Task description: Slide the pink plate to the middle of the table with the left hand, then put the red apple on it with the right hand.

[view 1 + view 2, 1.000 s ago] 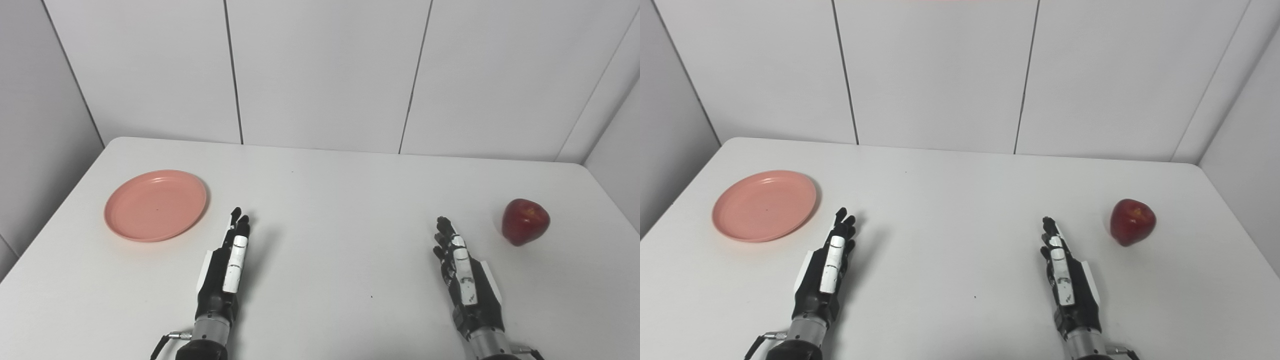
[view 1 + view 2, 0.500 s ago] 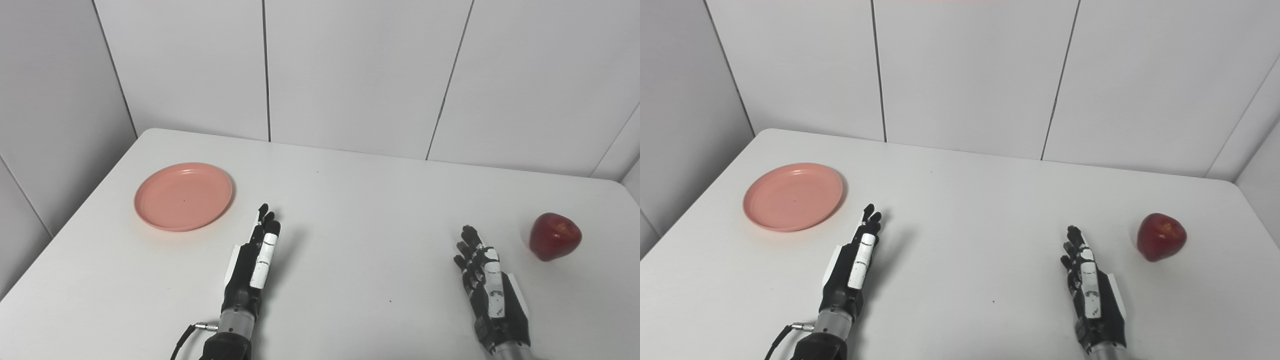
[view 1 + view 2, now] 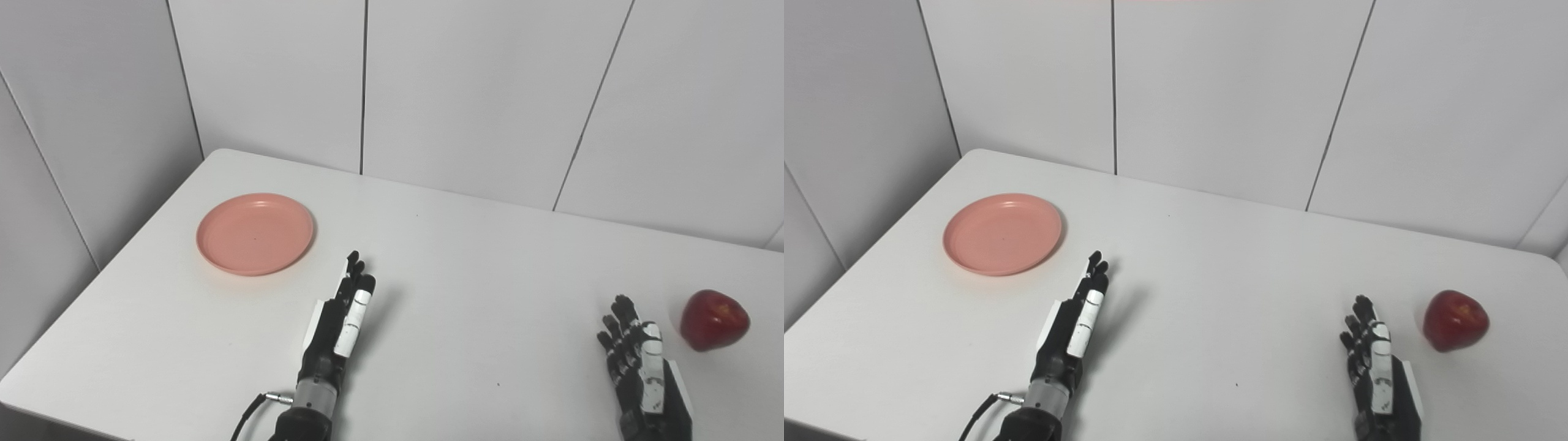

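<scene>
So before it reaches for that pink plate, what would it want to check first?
1. Plate lying flat with nothing on it: ok.
2. Left hand empty, fingers stretched out, short of the plate: ok.
3. Path from plate to the middle of the table free of things: ok.
4. Apple apart from the plate's path, on the right side: ok.
5. Right hand empty, waiting beside the apple without touching it: ok.
6. Whether the plate will slide easily on the table: cannot tell.
</scene>
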`<state>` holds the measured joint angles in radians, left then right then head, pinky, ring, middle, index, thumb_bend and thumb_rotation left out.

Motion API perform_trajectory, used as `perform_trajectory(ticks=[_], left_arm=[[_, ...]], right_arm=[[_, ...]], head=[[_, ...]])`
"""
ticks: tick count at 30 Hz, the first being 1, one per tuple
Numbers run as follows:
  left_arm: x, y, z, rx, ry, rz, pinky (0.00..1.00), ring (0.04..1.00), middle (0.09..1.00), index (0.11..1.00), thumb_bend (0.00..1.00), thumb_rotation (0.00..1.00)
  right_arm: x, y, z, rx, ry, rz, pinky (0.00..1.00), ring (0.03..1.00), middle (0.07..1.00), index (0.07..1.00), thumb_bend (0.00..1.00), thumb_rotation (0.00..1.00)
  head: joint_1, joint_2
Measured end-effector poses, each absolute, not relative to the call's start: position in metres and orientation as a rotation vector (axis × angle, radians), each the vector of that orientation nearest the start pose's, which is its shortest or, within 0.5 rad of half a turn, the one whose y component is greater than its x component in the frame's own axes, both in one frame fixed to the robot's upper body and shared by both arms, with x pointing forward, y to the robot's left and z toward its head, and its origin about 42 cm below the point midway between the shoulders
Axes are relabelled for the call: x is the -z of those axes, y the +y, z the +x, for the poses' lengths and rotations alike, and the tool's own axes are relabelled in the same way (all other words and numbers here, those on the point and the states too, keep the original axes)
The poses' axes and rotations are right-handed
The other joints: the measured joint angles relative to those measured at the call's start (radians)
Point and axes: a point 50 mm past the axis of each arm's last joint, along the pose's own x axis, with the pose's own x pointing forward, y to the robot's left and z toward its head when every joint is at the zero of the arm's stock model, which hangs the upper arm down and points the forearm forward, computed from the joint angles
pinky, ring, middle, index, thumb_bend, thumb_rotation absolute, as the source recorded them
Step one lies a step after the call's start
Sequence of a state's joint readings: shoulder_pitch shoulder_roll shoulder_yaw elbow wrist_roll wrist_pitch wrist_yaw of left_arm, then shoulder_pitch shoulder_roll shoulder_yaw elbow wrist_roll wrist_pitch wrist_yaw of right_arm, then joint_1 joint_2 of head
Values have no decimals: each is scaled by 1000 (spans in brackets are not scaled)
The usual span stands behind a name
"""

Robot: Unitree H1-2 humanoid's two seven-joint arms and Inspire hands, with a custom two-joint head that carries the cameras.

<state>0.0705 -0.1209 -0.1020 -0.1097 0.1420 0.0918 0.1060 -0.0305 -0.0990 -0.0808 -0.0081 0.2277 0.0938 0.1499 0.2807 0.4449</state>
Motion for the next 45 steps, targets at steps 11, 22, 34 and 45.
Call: perform_trajectory(ticks=[11, 22, 34, 45], left_arm=[[-103, 149, 264, -32, 12, 15, 1000, 1000, 1000, 1000, 693, 1000], [-103, 147, 264, -31, 11, 26, 1000, 1000, 1000, 1000, 684, 1000], [-101, 138, 267, -25, 8, 5, 1000, 1000, 1000, 1000, 683, 1000], [-101, 136, 267, -20, 8, 3, 1000, 1000, 1000, 1000, 676, 1000]], right_arm=[[-102, -266, 299, -96, 41, 141, 1000, 1000, 1000, 1000, 811, 1000], [-102, -267, 299, -96, 40, 141, 1000, 1000, 1000, 1000, 815, 1000], [-101, -268, 300, -95, 42, 143, 1000, 1000, 1000, 1000, 838, 1000], [-100, -268, 301, -95, 45, 125, 1000, 1000, 1000, 1000, 856, 1000]], head=[[41, -41], [48, -49], [80, -69], [69, -72]])
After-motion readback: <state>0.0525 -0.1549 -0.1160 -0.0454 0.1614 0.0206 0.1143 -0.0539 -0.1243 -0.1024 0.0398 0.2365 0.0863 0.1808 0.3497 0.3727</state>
